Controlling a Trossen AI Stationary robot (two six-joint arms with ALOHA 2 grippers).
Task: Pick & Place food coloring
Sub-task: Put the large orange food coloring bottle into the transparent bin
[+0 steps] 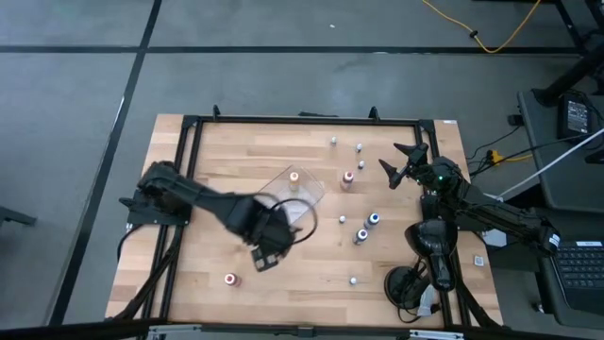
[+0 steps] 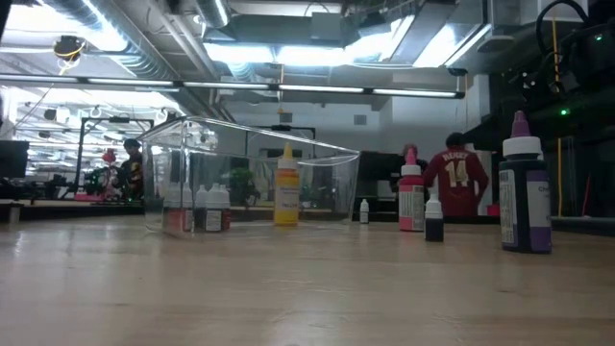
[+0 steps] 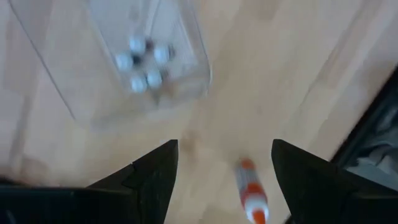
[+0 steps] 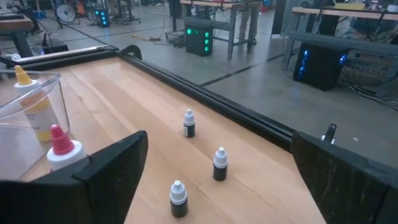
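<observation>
From above, the left gripper (image 1: 267,247) hangs beside the clear tray (image 1: 316,192), blurred, fingers spread and empty; the right gripper (image 1: 401,161) waits wide open at the far right. Food coloring bottles (image 1: 362,236) lie scattered. At table level, tray walls half-veil several bottles. The left wrist shows perhaps five caps inside, plus an orange-tipped bottle (image 3: 250,193) partly cut off.

We are seeing the tray (image 1: 300,194) sitting near the middle of the counter (image 1: 208,151), with five small bottles (image 3: 143,62) clustered inside it and a taller bottle (image 1: 294,178) standing in it. Several bottles (image 1: 363,227) are standing scattered toward the counter's right edge. One bottle (image 1: 230,280) is standing near the front-left corner, apart from the tray.
</observation>
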